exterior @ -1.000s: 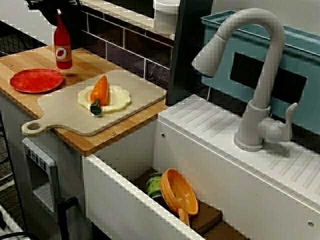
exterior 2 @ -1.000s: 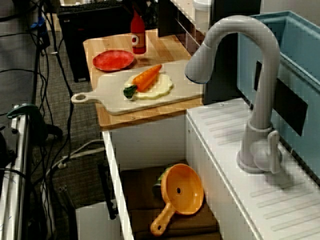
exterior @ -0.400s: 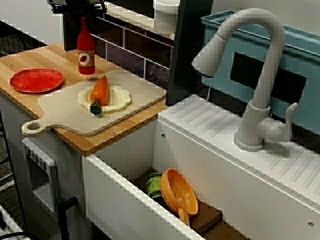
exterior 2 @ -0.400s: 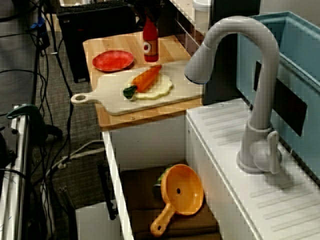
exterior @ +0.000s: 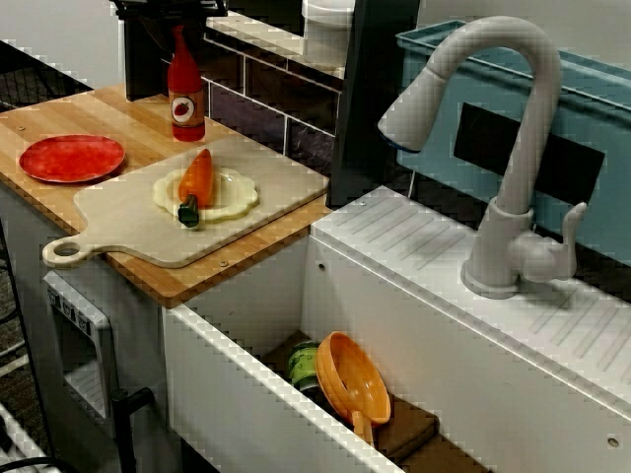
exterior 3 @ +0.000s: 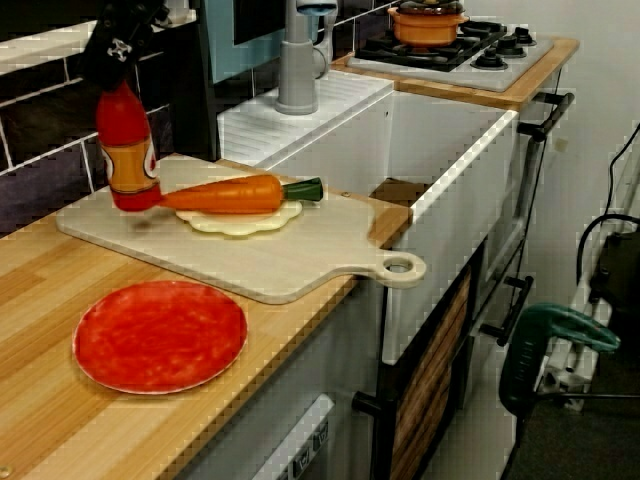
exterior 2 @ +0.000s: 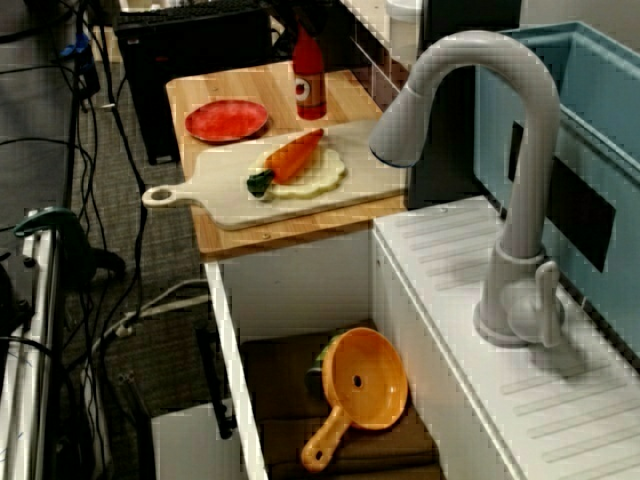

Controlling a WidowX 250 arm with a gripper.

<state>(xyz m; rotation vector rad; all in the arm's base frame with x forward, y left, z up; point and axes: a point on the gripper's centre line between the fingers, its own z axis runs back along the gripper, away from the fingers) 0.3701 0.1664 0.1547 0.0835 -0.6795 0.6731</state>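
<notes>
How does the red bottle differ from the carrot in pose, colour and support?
The red bottle is upright; the carrot lies on its side. The gripper is closed on the bottle's neck; nothing holds the carrot. The bottle is red with a label and is held above the counter and cutting board; the carrot is orange with a green end and rests on a pale disc on that board. Both are warm-coloured and longer than wide.

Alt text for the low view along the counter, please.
A black gripper grips the top of a red sauce bottle at the far edge of a pale cutting board, beside a carrot lying on a cream disc. A red plate sits nearer on the wooden counter.
</notes>
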